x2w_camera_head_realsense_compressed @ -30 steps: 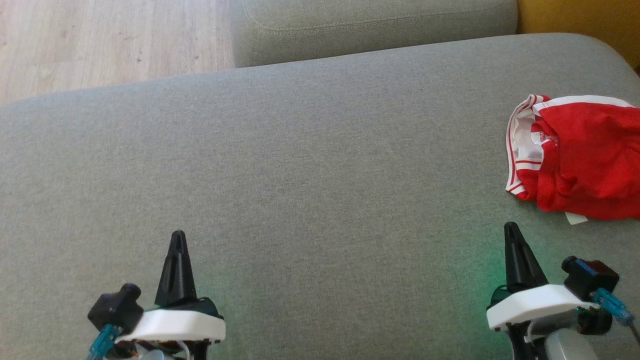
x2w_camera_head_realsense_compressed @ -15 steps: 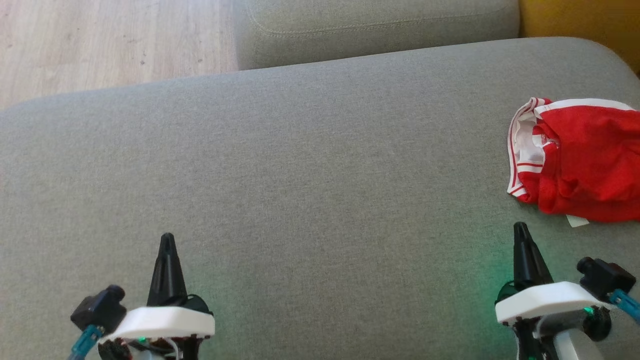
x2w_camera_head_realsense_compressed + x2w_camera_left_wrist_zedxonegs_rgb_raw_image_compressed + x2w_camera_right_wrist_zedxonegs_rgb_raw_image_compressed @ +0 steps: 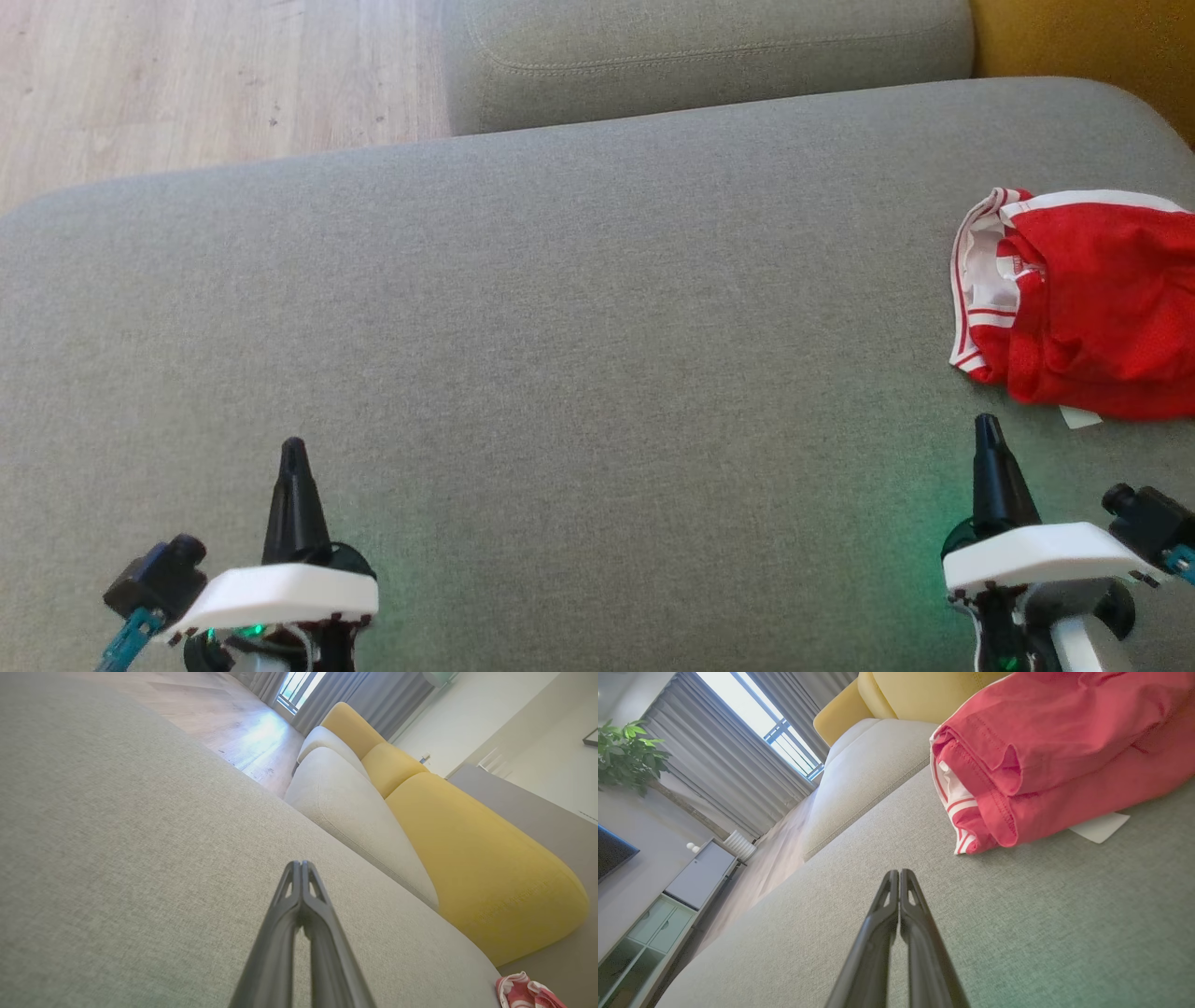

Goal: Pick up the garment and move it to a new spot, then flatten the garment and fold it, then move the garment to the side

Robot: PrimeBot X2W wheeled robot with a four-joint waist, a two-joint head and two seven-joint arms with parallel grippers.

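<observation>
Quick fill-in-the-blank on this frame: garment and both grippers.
1. The crumpled garment is mostly ____ with white trim.
2. The left gripper and the right gripper both have their jaws ____.
3. The garment lies nearer the ____ gripper.
Missing words: red, shut, right.

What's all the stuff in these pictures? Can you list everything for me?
garment: one, red with white striped trim, crumpled at the big cushion's right end
label: one, white, poking out under the garment
big cushion: one, grey, beneath both grippers
second cushion: one, grey, beyond the big one
yellow cushions: several, beside the grey ones
floor: pale wood, far left
curtains: grey, at the window
plant: one, green, beside the curtains
cabinet: one, pale, along the wall
left gripper: one, dark, shut, lower left
right gripper: one, dark, shut, just short of the garment
</observation>
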